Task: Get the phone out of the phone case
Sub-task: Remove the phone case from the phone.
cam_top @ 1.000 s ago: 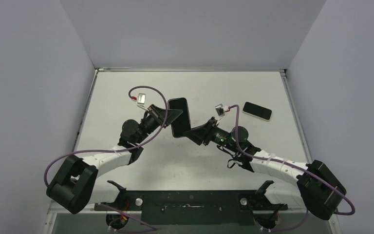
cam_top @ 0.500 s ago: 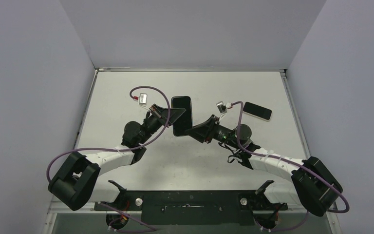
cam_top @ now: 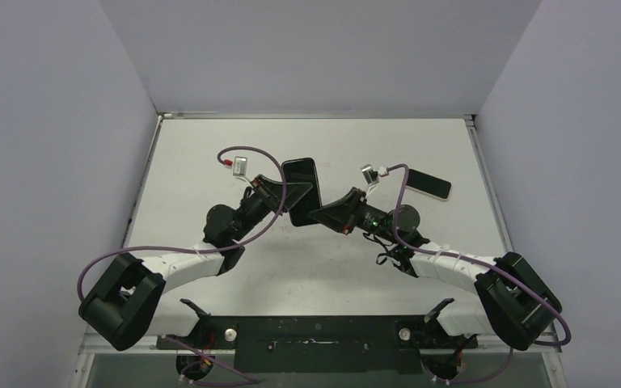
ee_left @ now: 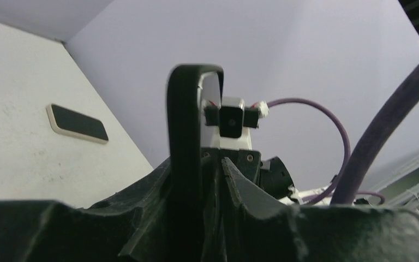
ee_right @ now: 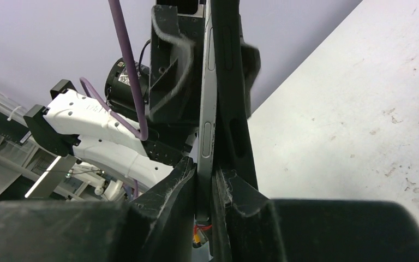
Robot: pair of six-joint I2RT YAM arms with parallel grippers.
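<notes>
A black phone in a black case (cam_top: 301,190) is held on edge above the table's middle, between both grippers. My left gripper (cam_top: 285,196) is opening around the case's left side. In the left wrist view (ee_left: 196,164) the case's black rim (ee_left: 184,120) stands upright between the fingers, and its top corner curls away with light showing behind it. My right gripper (cam_top: 321,212) is shut on the lower right edge. In the right wrist view (ee_right: 206,169) the fingers pinch the phone's grey edge (ee_right: 207,109), with the black case (ee_right: 230,82) lying against its right side.
A second black phone with a pale rim (cam_top: 427,183) lies flat at the table's back right and also shows in the left wrist view (ee_left: 77,123). The white table (cam_top: 210,153) has walls at the back and on both sides. Purple cables loop above both wrists.
My left gripper has carried the cased phone a little farther from the arm bases. The right gripper has closed on it. Only the right grip holds now.
</notes>
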